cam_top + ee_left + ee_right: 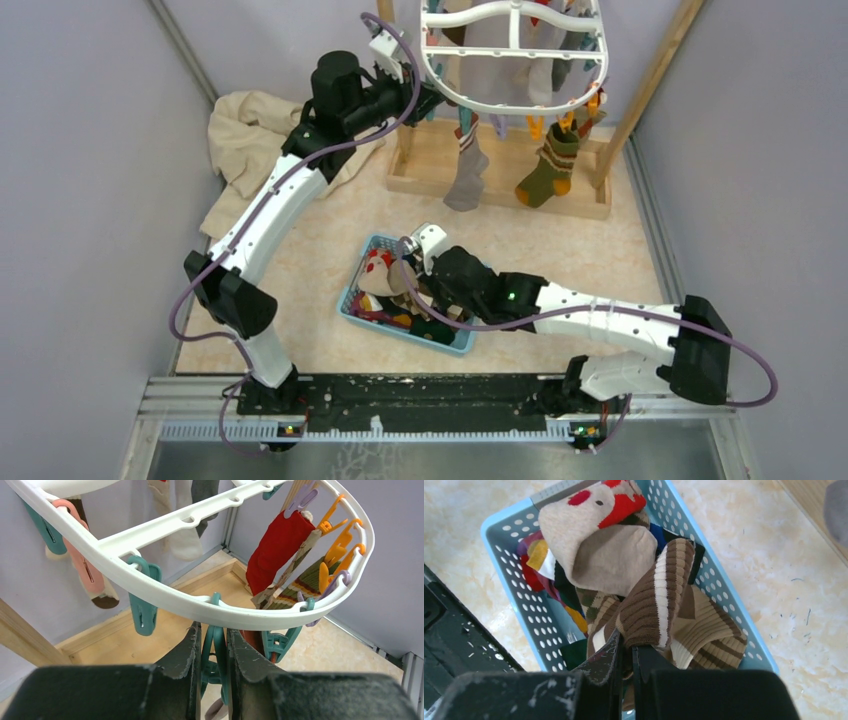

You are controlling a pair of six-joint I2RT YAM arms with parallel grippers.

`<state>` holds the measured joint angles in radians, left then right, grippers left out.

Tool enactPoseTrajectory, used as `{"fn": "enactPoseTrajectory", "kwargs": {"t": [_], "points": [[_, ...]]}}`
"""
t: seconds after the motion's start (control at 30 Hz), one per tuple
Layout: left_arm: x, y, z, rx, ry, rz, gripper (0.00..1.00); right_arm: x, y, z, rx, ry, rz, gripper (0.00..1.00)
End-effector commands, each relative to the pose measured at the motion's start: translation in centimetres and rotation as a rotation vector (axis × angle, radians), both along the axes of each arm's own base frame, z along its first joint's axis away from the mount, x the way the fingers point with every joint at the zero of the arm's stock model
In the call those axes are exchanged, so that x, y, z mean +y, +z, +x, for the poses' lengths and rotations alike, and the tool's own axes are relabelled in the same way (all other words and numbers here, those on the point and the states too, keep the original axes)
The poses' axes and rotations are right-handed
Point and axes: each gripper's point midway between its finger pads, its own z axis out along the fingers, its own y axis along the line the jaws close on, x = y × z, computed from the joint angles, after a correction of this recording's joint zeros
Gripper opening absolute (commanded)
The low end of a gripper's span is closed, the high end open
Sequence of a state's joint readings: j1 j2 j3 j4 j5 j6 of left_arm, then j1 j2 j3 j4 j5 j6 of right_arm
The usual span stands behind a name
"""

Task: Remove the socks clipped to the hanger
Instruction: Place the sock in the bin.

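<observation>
A: At the left gripper (214, 630)?
B: Clamped on a teal clip (221, 647) under the hanger (165, 592) rim, far side, with socks (277, 545) clipped along it.
A: At the right gripper (628, 652)?
B: Pinching a striped sock (649, 610) in the blue basket (724, 605), mid-table.

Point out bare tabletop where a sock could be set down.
Free: the tabletop strip between the wooden rack base and the right arm; also the patch between the blue basket and the left arm. Crowded: the basket, heaped with socks, and beneath the hanger.

Left pincer (214, 633) on teal clip (206, 652)
</observation>
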<state>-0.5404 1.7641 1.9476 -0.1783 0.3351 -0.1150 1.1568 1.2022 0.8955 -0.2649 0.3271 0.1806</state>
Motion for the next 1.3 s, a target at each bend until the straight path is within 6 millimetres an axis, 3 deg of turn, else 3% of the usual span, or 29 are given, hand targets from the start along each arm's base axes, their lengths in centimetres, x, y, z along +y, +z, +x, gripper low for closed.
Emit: {"fn": "enactPoseTrajectory", "kwargs": {"t": [0.0, 0.2, 0.37, 0.43, 0.7, 0.93, 1.03, 1.17, 1.27], "points": [[0.9, 0.0, 0.1, 0.02, 0.015, -0.011, 0.0, 0.2, -1.5, -0.1, 0.03, -0.025, -0.024, 0.03], [0.9, 0.0, -0.1, 0.028, 0.005, -0.018, 0.01, -0.5, -3.6, -0.1, 0.06, -0.061, -0.087, 0.18], [0.8, 0.2, -0.3, 0.029, 0.0, -0.024, 0.03, -0.9, -3.5, -0.1, 0.065, -0.076, -0.091, 0.55], [0.8, 0.3, -0.4, 0.028, -0.002, -0.026, 0.04, -1.1, -2.9, 0.0, 0.054, -0.088, -0.078, 0.61], [0.9, 0.4, -0.4, 0.026, 0.001, -0.026, 0.2, -1.3, 1.0, -0.4, 0.03, -0.071, 0.023, 0.67], [1.2, -0.1, -0.7, 0.035, 0.006, -0.022, 0.56, -1.3, 4.6, -1.1, 0.026, -0.046, 0.109, 0.78], [1.5, -0.1, -1.2, 0.029, 0.008, -0.023, 0.67, -1.8, 5.0, -1.0, 0.024, -0.064, 0.107, 0.78], [2.3, -0.1, -2.0, 0.028, 0.023, -0.023, 0.77, -2.3, 4.1, -0.2, 0.013, -0.12, 0.064, 0.79], [3.0, -0.4, -2.8, 0.037, 0.037, -0.016, 0.78, -1.7, 2.7, 0.3, 0.021, -0.132, 0.025, 0.66]]}}
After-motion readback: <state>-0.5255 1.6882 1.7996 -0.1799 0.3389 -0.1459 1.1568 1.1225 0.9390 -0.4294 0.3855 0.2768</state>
